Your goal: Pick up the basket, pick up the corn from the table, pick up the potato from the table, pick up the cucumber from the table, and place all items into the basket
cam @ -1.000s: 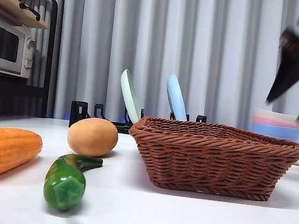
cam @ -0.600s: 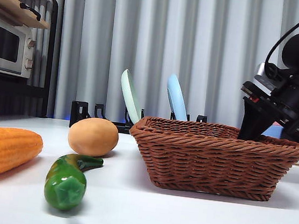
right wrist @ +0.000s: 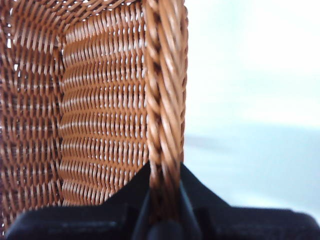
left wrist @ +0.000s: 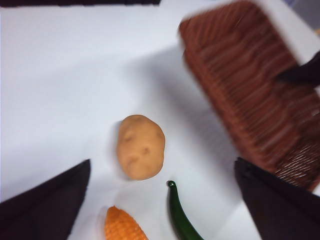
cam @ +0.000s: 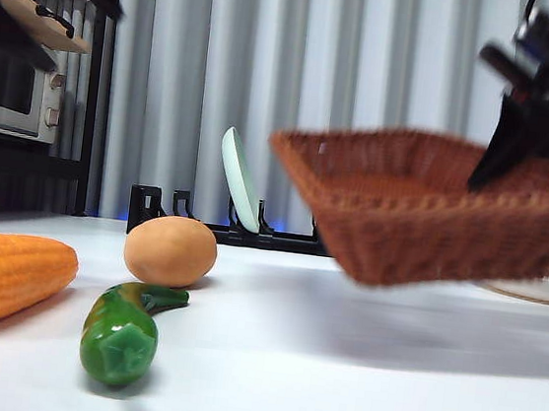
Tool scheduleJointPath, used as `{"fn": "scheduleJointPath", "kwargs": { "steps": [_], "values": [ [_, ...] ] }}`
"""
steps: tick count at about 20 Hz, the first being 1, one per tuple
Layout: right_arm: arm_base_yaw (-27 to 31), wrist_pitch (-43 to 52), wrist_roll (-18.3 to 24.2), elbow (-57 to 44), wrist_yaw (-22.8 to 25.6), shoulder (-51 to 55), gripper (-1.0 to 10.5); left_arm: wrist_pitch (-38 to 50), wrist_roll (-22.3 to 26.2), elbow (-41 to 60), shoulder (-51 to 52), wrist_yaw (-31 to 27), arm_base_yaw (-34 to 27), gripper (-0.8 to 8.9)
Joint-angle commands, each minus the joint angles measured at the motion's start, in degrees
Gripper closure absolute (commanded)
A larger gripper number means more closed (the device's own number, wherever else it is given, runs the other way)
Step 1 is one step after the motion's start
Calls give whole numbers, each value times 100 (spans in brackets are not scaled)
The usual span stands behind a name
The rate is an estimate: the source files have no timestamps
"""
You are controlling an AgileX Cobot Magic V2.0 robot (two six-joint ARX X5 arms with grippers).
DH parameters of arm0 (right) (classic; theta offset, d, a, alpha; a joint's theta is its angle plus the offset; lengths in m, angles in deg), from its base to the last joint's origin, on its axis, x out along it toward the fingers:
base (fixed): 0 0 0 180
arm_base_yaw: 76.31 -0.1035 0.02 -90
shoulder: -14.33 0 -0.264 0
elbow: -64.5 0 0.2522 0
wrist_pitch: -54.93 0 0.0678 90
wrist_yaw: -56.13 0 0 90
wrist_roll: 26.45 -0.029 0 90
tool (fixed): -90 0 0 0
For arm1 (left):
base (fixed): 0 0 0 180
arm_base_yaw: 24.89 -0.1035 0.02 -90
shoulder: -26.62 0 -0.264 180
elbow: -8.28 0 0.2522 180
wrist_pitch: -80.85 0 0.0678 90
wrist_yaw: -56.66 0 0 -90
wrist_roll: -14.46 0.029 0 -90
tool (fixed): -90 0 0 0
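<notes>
My right pincer [right wrist: 164, 200] is clamped on the basket [cam: 433, 209] rim alone — basket airborne, tilted, clear of the surface [cam: 355, 373]. It may swing or slip. Left pincer [left wrist: 160, 200] hangs spread above the potato [left wrist: 140, 146], corn [left wrist: 122, 227] and cucumber [left wrist: 180, 217].

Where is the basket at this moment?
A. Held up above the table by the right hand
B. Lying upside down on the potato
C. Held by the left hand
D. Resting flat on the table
A: the right hand is shut on the braided rim of the basket, which hangs tilted above the table.
</notes>
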State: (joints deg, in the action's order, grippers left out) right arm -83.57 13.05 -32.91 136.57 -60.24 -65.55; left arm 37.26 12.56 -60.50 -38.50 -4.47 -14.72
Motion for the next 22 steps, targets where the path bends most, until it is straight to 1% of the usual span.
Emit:
{"fn": "scheduleJointPath", "kwargs": {
  "steps": [1, 4, 5, 6, 7, 8, 11, 15, 20, 21, 22],
  "values": [
    [44, 22, -166, 17, -63, 514, 956, -35, 308, -299, -638, -284, 350, 306],
    [52, -157, -166, 17, -57, 1067, 956, -37, 612, -704, -1475, -741, 767, 305],
    [52, -254, -166, 17, -57, 1231, 956, 44, 734, -798, -1744, -1058, 920, 291],
    [52, -356, -166, 17, -55, 1370, 956, 120, 828, -863, -1974, -1366, 1047, 245],
    [52, -437, -166, 17, -55, 1478, 956, 168, 887, -911, -2177, -1641, 1143, 239],
    [52, -494, -166, 17, -55, 1565, 956, 240, 975, -922, -2345, -1738, 1204, 239],
    [52, -549, -170, 17, -50, 1755, 956, 542, 986, -922, -2826, -1779, 1316, 239],
    [52, -557, -273, 17, -55, 1832, 956, 833, 986, -922, -3224, -1797, 1405, 240],
    [52, -564, -313, 17, -52, 1832, 956, 879, 986, -922, -3488, -1784, 1506, 255],
    [52, -564, -313, 17, -48, 1832, 956, 876, 986, -922, -3488, -1775, 1519, 333],
    [52, -564, -313, 17, -46, 1832, 956, 876, 986, -922, -3488, -1786, 1537, 515]
  ]
}}
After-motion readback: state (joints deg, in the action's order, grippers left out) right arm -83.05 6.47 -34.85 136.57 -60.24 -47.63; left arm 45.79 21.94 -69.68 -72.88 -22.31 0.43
